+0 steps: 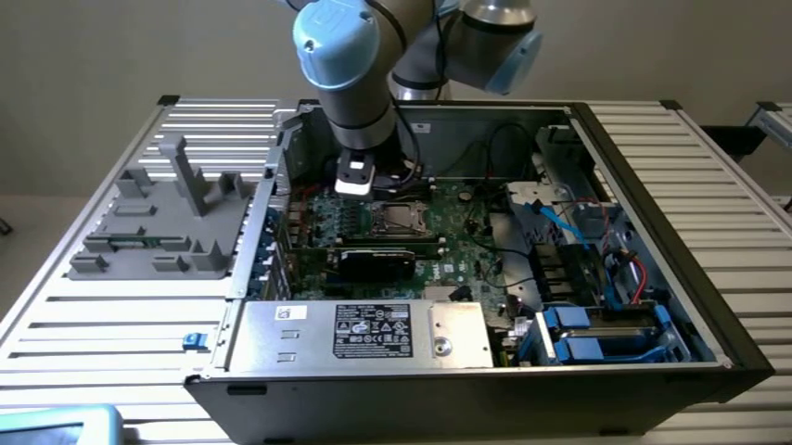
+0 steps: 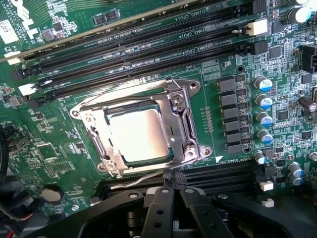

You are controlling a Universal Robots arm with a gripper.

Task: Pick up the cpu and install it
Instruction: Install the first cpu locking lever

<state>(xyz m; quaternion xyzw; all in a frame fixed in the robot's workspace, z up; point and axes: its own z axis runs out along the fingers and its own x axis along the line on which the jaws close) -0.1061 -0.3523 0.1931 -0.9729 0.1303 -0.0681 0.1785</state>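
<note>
The cpu (image 2: 140, 130) lies flat, silvery top up, inside the metal socket frame (image 2: 190, 124) on the green motherboard (image 2: 49, 148). I see the gripper (image 2: 173, 177) just beside that frame, its fingers pressed together on nothing. The motherboard sits in the open computer case (image 1: 470, 408), with the power supply (image 1: 359, 334) at the near side, on the slatted counter (image 1: 99, 324).

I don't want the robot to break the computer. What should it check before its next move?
1. cpu in the socket: ok.
2. cpu lying flat: ok.
3. socket locked shut over it: cannot tell.
4. gripper shut, holding nothing: ok.
5. gripper off the cpu, beside the socket's edge: ok.
</note>
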